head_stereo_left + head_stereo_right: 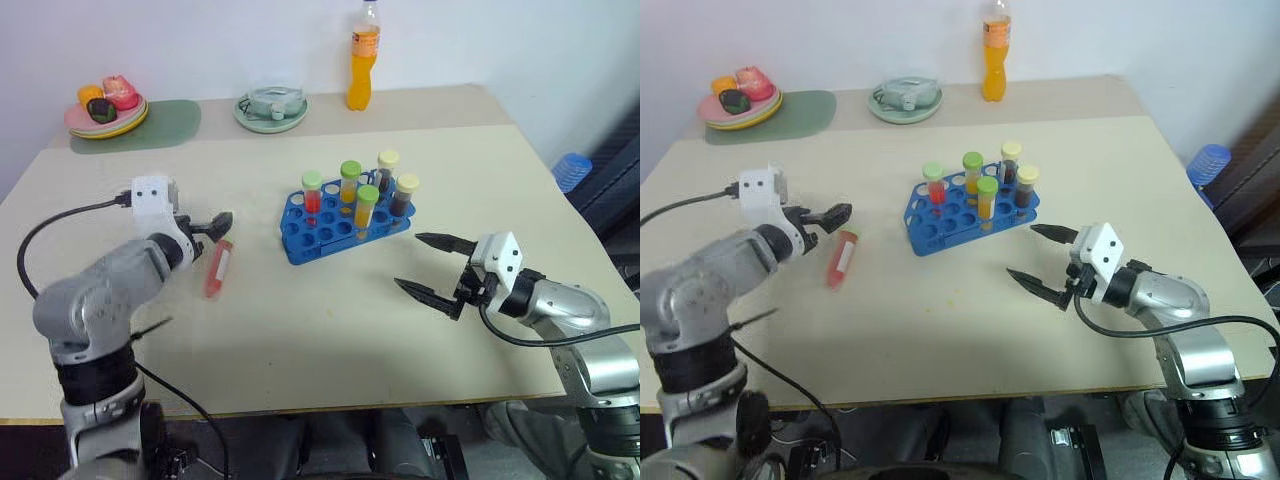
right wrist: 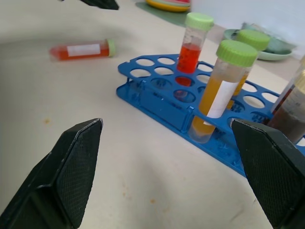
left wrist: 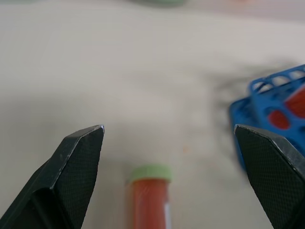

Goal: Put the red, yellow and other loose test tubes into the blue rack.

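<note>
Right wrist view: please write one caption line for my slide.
Open right claw faces the blue rack holding upright tubes; one red tube lies loose on the table.

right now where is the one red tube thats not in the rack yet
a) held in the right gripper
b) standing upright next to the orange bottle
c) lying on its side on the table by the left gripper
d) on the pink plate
c: the loose red tube lies flat on the table just in front of the open left gripper, apart from the blue rack; the right gripper is open and empty.
</note>
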Motion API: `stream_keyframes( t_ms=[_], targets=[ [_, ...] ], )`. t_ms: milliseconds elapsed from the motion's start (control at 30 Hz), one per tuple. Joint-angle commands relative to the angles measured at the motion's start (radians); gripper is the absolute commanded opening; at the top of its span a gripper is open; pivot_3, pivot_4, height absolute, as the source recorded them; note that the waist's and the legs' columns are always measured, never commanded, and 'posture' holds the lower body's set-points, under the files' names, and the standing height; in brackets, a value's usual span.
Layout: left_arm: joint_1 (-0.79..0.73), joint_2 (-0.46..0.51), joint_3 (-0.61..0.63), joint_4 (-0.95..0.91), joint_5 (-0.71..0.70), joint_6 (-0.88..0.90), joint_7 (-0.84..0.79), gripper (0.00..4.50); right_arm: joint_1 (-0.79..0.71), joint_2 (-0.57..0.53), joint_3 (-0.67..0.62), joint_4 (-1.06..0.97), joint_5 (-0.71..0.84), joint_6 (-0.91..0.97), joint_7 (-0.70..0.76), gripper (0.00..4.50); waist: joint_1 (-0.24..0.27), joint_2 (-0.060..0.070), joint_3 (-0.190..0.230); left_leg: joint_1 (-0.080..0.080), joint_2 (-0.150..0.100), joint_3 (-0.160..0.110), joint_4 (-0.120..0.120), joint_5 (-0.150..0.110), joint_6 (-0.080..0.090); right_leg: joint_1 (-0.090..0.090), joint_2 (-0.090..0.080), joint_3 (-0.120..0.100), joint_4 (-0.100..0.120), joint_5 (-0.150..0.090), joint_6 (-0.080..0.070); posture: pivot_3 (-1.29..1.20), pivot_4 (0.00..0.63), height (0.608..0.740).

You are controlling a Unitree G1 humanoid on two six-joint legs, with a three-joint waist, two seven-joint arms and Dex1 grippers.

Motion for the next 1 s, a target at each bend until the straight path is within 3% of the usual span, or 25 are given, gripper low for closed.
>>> stream_keyframes(
  t_ms=[33, 400, 667, 1000],
  targets=[
    [-0.104, 0.002, 0.049, 0.073, 0.022, 0.19, 0.068, 4.5, -0.018, -0.017, -0.032, 0.004, 0.019, -0.03, 0.03, 4.41, 0.005, 0.0, 0.0, 0.0, 0.0, 0.0, 0.0, 0.0, 0.0, 0.0, 0.0, 0.0, 0.0, 0.0, 0.0, 0.0, 0.15, 0.74],
    [-0.312, 0.123, -0.094, 0.475, -0.187, 0.199, 0.302, 4.5, -0.042, -0.009, -0.026, 0.041, -0.002, -0.058, 0.042, 4.41, 0.01, -0.001, 0.0, 0.0, 0.0, 0.0, 0.0, 0.0, -0.001, -0.001, 0.0, 0.0, 0.0, 0.0, 0.0, 0.0, 0.15, 0.74],
    [-0.447, 0.196, -0.188, 0.821, -0.468, 0.199, 0.532, 4.5, -0.016, -0.033, -0.041, -0.028, -0.011, -0.021, 0.013, 4.41, 0.007, -0.001, 0.0, 0.0, 0.0, 0.0, 0.0, 0.0, -0.001, -0.002, 0.0, 0.0, 0.001, 0.0, 0.0, 0.0, 0.15, 0.74],
    [-0.499, 0.234, -0.293, 0.984, -0.704, 0.199, 0.749, 4.5, 0.03, -0.047, -0.063, -0.098, 0.021, 0.031, 0.005, 4.41, 0.008, -0.001, 0.0, 0.0, -0.001, 0.0, 0.001, 0.0, -0.001, -0.002, 0.0, 0.0, 0.002, 0.0, 0.0, 0.0, 0.15, 0.74]
  ],
)
